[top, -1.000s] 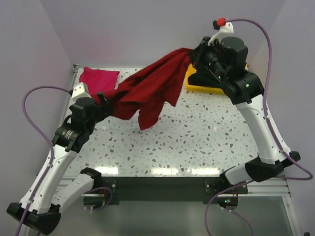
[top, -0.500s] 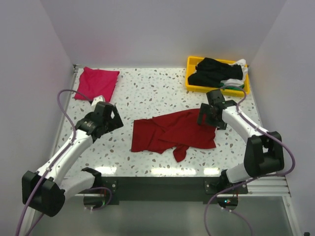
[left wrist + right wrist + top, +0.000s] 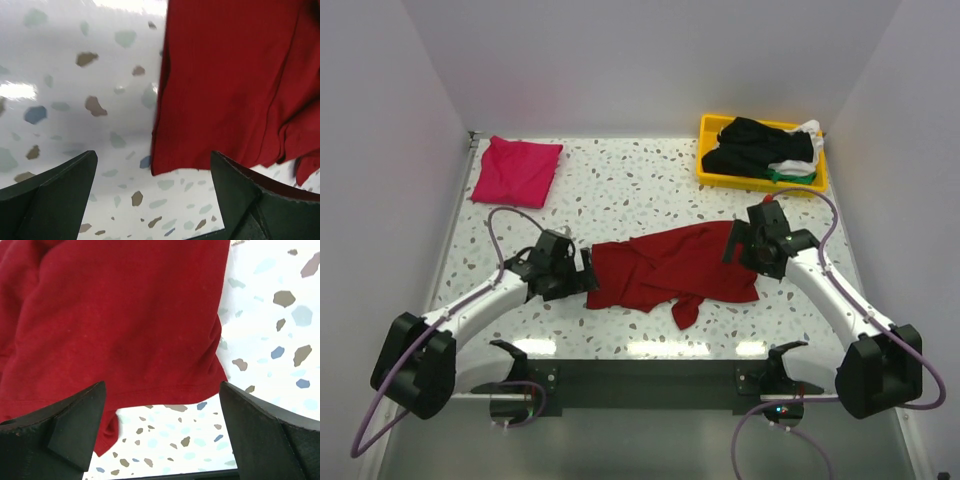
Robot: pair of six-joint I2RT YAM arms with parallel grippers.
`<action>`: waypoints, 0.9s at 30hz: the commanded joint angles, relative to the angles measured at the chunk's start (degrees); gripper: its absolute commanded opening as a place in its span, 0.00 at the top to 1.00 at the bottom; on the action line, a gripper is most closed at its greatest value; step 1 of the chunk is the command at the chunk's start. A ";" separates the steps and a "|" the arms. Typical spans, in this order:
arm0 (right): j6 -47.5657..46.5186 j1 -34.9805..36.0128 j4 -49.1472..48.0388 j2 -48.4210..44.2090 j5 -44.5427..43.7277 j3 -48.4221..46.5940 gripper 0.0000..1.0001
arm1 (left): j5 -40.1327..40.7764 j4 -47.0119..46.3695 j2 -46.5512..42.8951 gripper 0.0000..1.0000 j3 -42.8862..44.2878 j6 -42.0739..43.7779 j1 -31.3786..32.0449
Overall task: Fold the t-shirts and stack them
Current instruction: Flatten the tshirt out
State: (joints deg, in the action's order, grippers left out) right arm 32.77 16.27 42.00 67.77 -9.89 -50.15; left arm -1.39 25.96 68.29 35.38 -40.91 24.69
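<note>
Both empty and wide open, left end effector (image 3: 585, 272) and right end effector (image 3: 732, 243) flank the dark red t-shirt (image 3: 665, 268).

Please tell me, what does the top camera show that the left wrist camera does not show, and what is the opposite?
Only the top camera: the whole red shirt lying crumpled, the pink shirt at the far left, the yellow tray holding black clothes, and the right gripper.
Only the left wrist camera: the shirt's hemmed corner up close, lying between the open jaws.
Both: the red shirt, the speckled table, and the left gripper at the shirt's left edge.
</note>
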 commanded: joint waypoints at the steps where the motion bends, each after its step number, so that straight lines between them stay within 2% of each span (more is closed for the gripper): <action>1: 3.69 -0.19 0.10 -1.76 -2.67 1.11 0.01 | -5.55 -3.71 -3.43 0.00 -3.46 -0.93 2.90; 5: 3.44 -0.98 -1.39 0.08 -1.98 1.72 0.01 | -5.12 -6.62 -1.68 0.04 -6.11 -3.74 5.98; 10: 2.82 -2.03 -2.01 3.51 -2.15 1.55 0.01 | 0.94 -8.46 2.63 0.12 -4.00 -4.88 7.74; 16: 2.38 -5.63 -4.73 3.42 2.14 4.71 0.01 | 9.20 -5.31 9.65 0.28 1.00 -6.90 12.48; 17: 2.29 -7.38 -4.99 3.34 3.11 5.32 0.01 | 10.60 -3.91 11.84 0.32 2.23 -7.69 14.06; 18: 2.12 -8.27 -6.13 3.08 4.08 6.63 0.01 | 13.66 -3.29 13.00 0.42 2.76 -8.83 14.77; 19: 1.51 -9.06 -7.10 2.99 5.39 7.34 0.01 | 15.43 -2.50 14.14 0.47 3.29 -9.71 15.30; 20: 1.33 -10.63 -7.98 2.90 8.02 8.13 0.01 | 16.93 -1.27 16.24 0.62 4.25 -10.94 15.82; 22: 0.80 -11.96 -9.74 3.60 9.71 9.72 0.03 | 18.87 -0.65 17.92 0.79 5.40 -11.04 15.92; 23: 0.54 -12.49 -9.92 3.95 11.54 9.90 0.05 | 19.23 0.05 19.06 0.96 6.62 -11.21 15.92; 24: 0.36 -12.49 -9.92 4.56 11.56 10.33 0.06 | 20.45 0.32 19.33 1.00 7.16 -11.21 15.92; 27: 0.10 -12.67 -10.00 5.01 11.91 11.56 0.11 | 25.27 2.34 18.29 1.00 8.92 -11.57 15.83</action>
State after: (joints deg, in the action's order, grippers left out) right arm 33.87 3.86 34.52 72.44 -1.26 -39.66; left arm 15.75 22.87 85.91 43.33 -50.63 40.58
